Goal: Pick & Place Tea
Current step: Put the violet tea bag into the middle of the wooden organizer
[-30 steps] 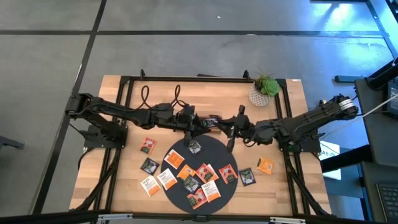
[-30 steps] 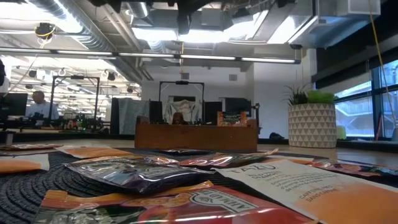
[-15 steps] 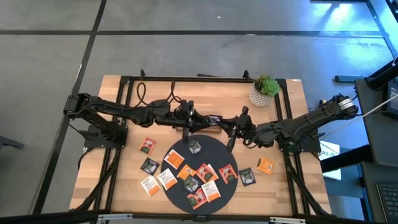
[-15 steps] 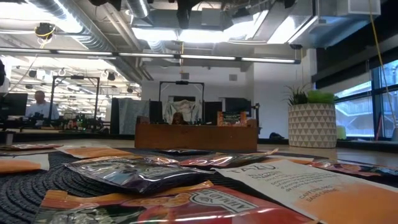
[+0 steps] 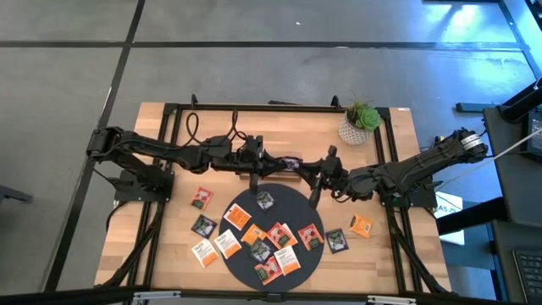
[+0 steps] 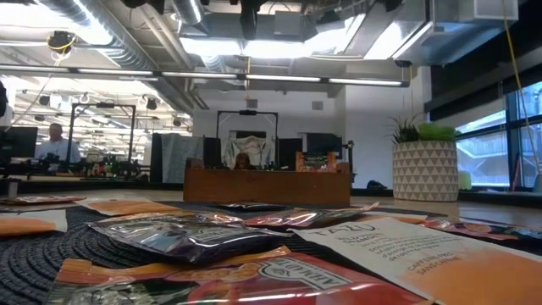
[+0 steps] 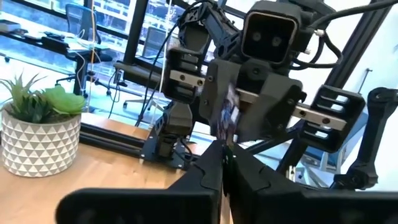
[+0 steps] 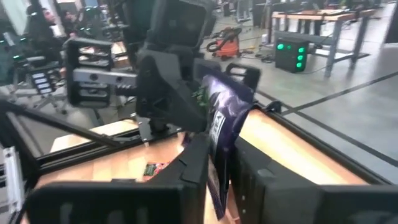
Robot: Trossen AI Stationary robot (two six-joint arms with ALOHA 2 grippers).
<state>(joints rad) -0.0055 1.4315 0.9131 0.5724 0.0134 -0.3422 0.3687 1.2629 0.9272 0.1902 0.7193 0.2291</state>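
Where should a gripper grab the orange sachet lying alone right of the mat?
Take the orange sachet by its outer edge, from straight above. It lies flat on the table, so only an edge offers the fingers purchase. A dark sachet lies nearby on the inner side, so the outer side looks freer.

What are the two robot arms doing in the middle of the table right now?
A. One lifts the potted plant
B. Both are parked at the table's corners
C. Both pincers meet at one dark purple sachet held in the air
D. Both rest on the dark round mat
C: in the right wrist view the flat dark purple sachet hangs between the right pincer and the left pincer.
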